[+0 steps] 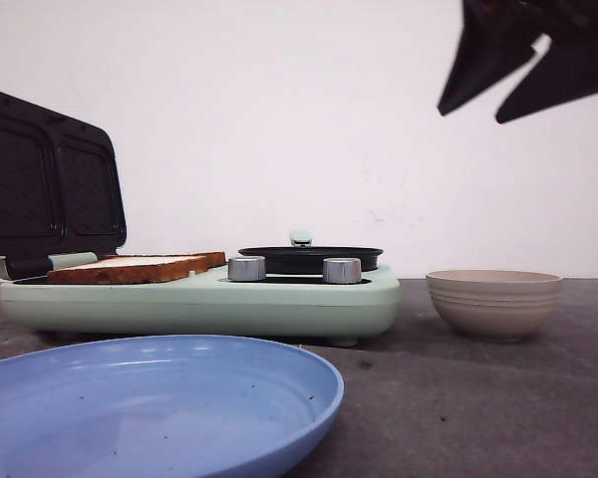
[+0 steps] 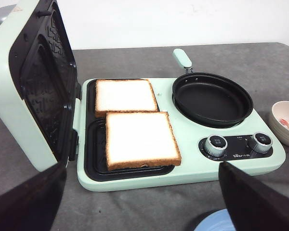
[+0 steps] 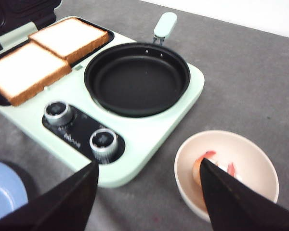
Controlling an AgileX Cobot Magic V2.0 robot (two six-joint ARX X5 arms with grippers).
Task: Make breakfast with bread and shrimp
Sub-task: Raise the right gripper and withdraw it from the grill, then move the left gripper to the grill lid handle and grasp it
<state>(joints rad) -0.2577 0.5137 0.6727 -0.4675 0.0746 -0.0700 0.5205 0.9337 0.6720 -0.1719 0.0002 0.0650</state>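
Left wrist view: two slices of bread point(image 2: 135, 118) lie flat side by side in the dark toasting wells of the mint-green breakfast maker point(image 2: 183, 171), the nearer slice overhanging its well edge slightly. Both slices sit well apart from the left gripper point(image 2: 144, 202), whose fingers point(image 2: 24, 204) stand wide apart and hold nothing; the bread is beyond the gap between them, untouched.

Right wrist view: right gripper point(image 3: 149, 197) also spread wide, empty, fingers point(image 3: 241, 202) hanging above the table with the beige bowl point(image 3: 253, 159) under one of them. The bowl holds pinkish-white shrimp point(image 3: 208, 161), partly hidden by that finger. From this gripper the bread lies on the left side of the breakfast maker, beside the round black pan point(image 3: 137, 79) and beyond the two silver knobs point(image 3: 79, 126).

Front view: right gripper high above the bowl, nothing in contact. Bowl stands on the grey table point(image 1: 478, 398), near the breakfast maker on the pan side, not touching it. The maker's lid point(image 1: 45, 184) is propped open, upright, to the left of the bread. Pan handle point(image 2: 182, 57) points away from the knobs. Blue plate point(image 1: 159, 398) lies in front of the breakfast maker, nearest the camera, with a few dark specks on it
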